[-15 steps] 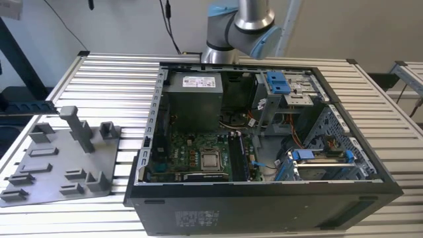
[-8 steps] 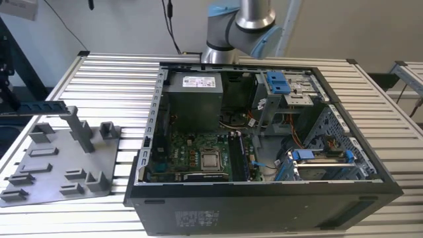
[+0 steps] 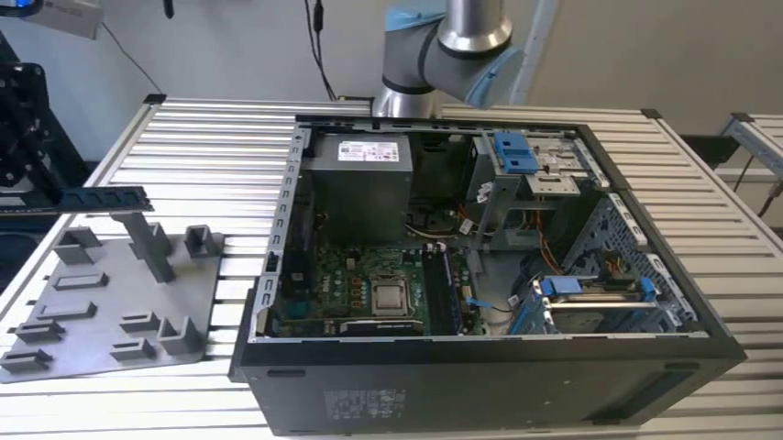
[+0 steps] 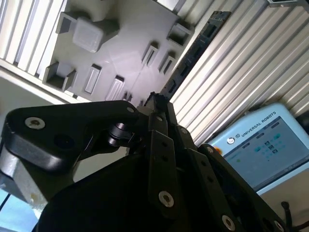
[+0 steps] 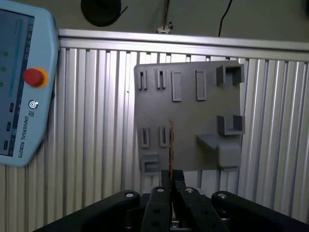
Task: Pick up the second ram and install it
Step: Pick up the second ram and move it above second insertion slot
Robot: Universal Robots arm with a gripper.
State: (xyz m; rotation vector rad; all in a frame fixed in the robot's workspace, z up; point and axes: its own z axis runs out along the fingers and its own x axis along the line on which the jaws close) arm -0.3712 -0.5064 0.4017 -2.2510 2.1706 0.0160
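Note:
The second ram [image 3: 108,198] is a thin dark bluish stick held level above the grey tray [image 3: 110,312] at the exterior view's left. My gripper [image 3: 22,200] is shut on the middle of it, clear of the tray's posts. In the second wrist view the ram [image 4: 195,53] sticks out from between the black fingers [image 4: 159,108] over the tray [image 4: 125,53]. In the first wrist view the ram [image 5: 171,145] shows edge-on above the tray [image 5: 188,121], clamped at the gripper [image 5: 171,180].
The open computer case [image 3: 281,211] lies at the middle, with its motherboard, the CPU socket [image 3: 391,295] and the memory slots [image 3: 443,289] beside it. A teach pendant [image 5: 19,96] lies on the slatted table [image 3: 208,137] near the tray.

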